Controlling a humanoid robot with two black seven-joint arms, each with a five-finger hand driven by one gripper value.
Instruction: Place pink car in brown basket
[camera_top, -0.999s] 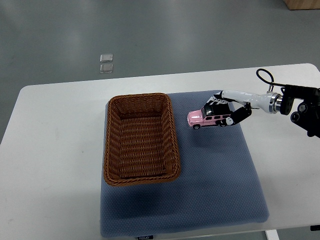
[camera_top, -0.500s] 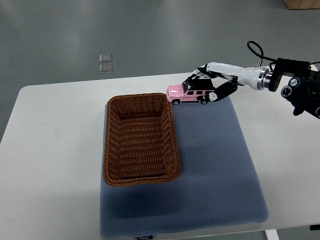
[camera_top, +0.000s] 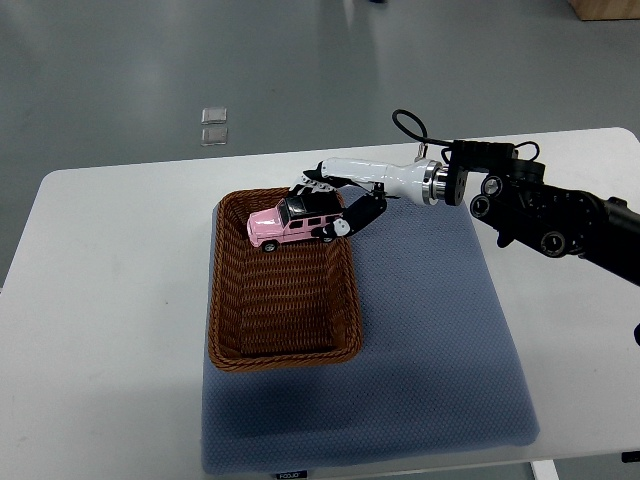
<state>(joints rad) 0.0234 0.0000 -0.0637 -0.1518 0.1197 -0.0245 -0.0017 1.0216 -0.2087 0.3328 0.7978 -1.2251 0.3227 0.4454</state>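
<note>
The pink car (camera_top: 278, 227), a toy jeep with a dark roof, hangs over the far end of the brown wicker basket (camera_top: 226, 340). My right hand (camera_top: 330, 205) is shut on the car from its rear and roof, its white and black arm reaching in from the right edge. The car sits level, nose pointing left, above the basket's inside. The basket is rectangular and stands on the left part of the blue mat (camera_top: 440, 350). My left arm does not show.
The blue mat lies on a white table (camera_top: 100, 300). The black forearm housing (camera_top: 540, 210) of the right arm stretches over the table's far right. Two small clear squares (camera_top: 212, 125) lie on the grey floor beyond the table.
My right hand has carried the pink car leftward from above the mat, past the basket's far right corner, to over the basket's far end. The basket has stayed put.
</note>
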